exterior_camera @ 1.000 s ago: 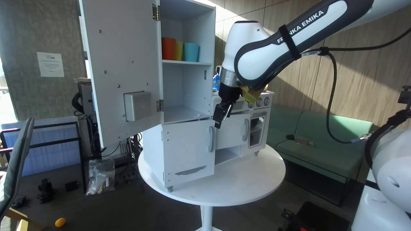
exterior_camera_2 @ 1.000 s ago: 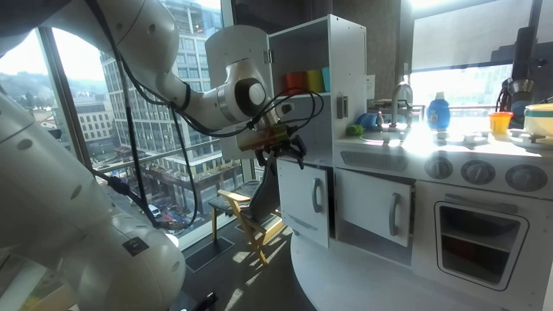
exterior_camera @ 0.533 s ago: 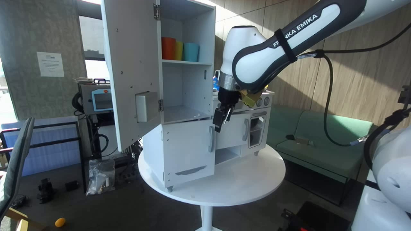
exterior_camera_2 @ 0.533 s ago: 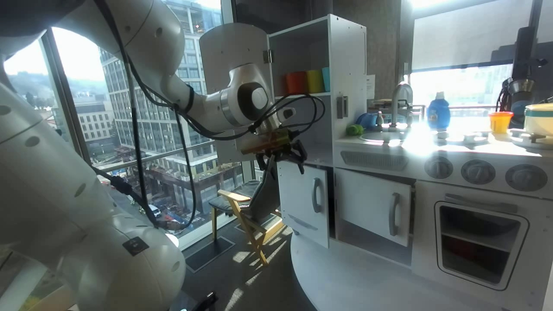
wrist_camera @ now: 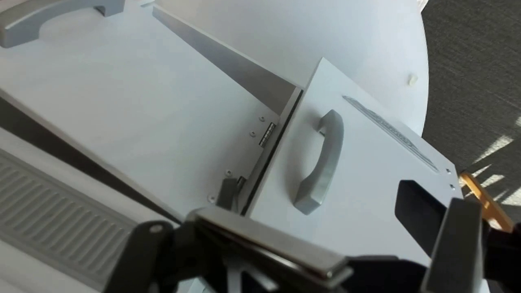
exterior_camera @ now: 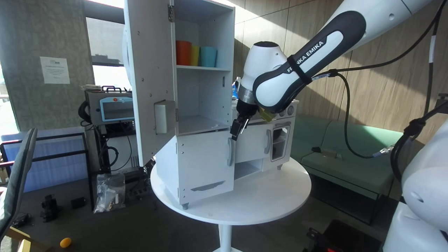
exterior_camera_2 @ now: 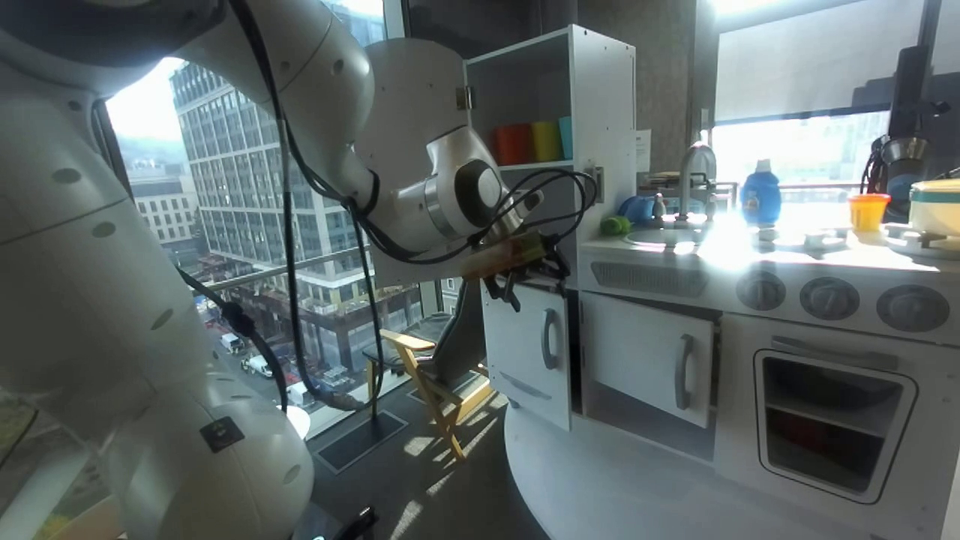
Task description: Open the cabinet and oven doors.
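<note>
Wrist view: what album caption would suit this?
Wide open, the end effector faces a white cabinet door with a curved gray handle.

White "FRANKA EMIKA" lettering point(exterior_camera: 310, 55), partly under a black strap point(exterior_camera: 300, 71), on the robot arm point(exterior_camera: 273, 89)

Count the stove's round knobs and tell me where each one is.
3: in an exterior view, the left knob, the middle knob and the right knob sit in a row above the oven handle. In an exterior view, the arm hides part of the row.

White arm point(exterior_camera: 321, 52), black EMIKA-lettered panel point(exterior_camera: 309, 54), black strap point(exterior_camera: 298, 70), black cables point(exterior_camera_2: 265, 67), dark fingers point(exterior_camera: 236, 128)
</note>
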### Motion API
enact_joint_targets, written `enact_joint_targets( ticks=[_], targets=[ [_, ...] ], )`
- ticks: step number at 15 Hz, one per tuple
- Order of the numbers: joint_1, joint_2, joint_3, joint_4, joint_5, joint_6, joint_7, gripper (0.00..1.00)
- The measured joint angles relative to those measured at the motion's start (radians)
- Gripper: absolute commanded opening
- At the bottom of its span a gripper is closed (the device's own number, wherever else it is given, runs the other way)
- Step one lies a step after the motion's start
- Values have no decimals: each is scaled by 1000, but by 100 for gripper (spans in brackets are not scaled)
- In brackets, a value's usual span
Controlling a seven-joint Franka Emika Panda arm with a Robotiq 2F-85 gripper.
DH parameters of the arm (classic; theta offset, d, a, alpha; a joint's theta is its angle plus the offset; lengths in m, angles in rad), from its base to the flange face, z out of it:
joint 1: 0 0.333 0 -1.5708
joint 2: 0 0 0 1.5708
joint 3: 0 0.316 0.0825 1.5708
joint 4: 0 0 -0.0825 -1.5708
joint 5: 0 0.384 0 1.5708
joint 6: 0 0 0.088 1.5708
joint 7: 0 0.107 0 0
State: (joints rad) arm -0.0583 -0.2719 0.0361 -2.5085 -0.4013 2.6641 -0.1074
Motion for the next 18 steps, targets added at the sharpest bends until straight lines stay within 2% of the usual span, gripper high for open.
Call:
enact_joint_targets(
  ticks=[3,13,18],
  targets=[
    [-17,27,0,27,-21,33,3,100],
    [-4,147,0,74,-29,110,-109,100],
    [5,165,1,79,-66,83,-122,100]
  ],
)
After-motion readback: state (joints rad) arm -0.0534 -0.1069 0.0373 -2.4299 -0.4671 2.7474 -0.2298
